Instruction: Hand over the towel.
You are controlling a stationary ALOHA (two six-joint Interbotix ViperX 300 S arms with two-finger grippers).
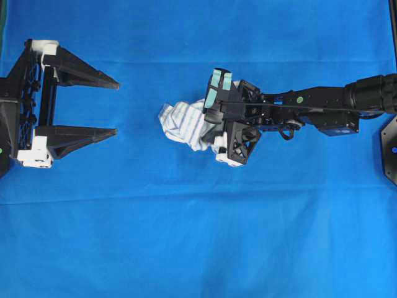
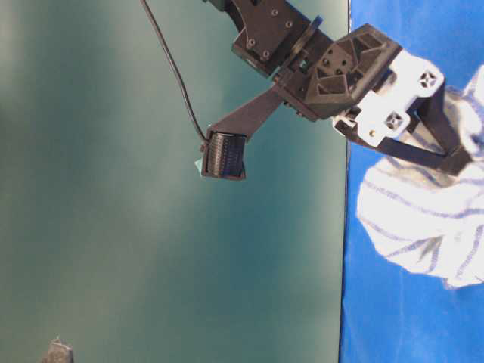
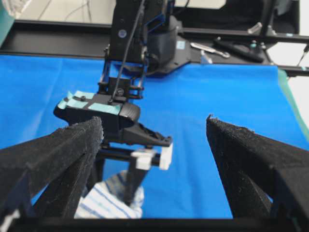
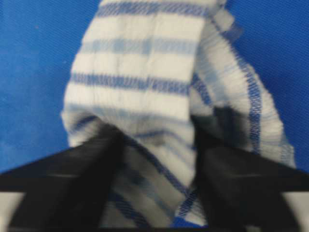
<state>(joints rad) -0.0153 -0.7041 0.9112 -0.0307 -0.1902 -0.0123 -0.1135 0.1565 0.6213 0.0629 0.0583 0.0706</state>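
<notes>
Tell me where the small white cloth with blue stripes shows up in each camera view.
Overhead: small white blue-striped towel just left of centre, at the right claw.
Table-level: right edge, below that claw.
Left wrist: bottom, left of centre.
Right wrist: fills the middle, between dark fingers.
Shared landmark: large blue cloth underneath.
</notes>
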